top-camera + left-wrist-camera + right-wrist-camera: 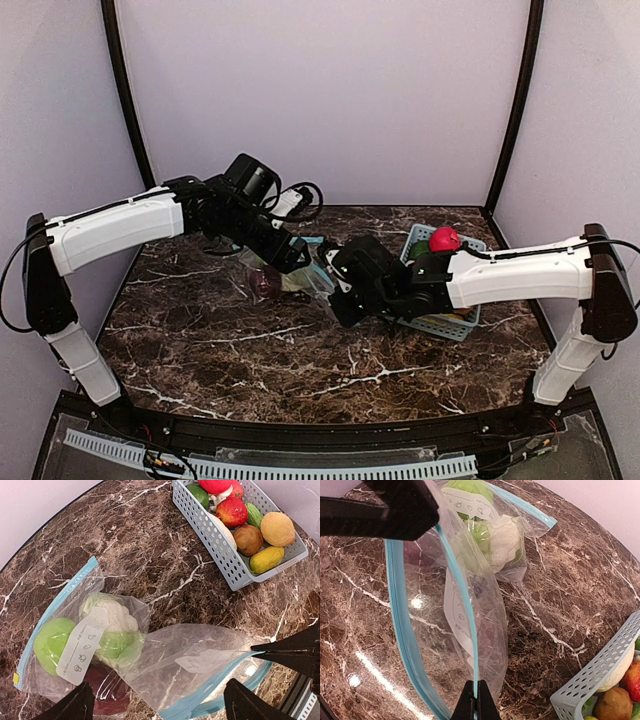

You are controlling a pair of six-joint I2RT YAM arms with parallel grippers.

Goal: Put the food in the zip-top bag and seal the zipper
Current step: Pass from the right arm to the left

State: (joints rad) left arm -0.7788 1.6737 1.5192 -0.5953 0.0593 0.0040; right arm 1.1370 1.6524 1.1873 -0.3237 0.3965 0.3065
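Reading outward from the arm bases.

Nearest, the right gripper [476, 704] is clamping its fingers flat together on the blue zipper strip of the zip-top bag [452, 610], pinching the rim at the near side of the mouth. The mouth is gaping as a wide blue loop over the dark marble table [365, 645], and the clear film is sagging below it.

Just beyond, the left gripper [159, 692] is standing with its fingers spread wide. The open rim of the bag is lying between them, and they are squeezing nothing. In the right wrist view one black finger is sitting at the far end of the loop; we are unable to tell whether it is touching the film.

Farther in, we are finding food in a second zip-top bag: a white cauliflower [117, 612], a green apple [52, 642] beside it, and a dark red piece [105, 692] partly under the printed label.

Farthest, to the right, the light-blue slotted basket [220, 550] is standing well apart from the bag. It is holding more food: a red apple [231, 511], a brown round piece [248, 539], an orange-yellow piece [277, 528], a yellow piece [266, 560], and a green piece [200, 494] at the far corner.
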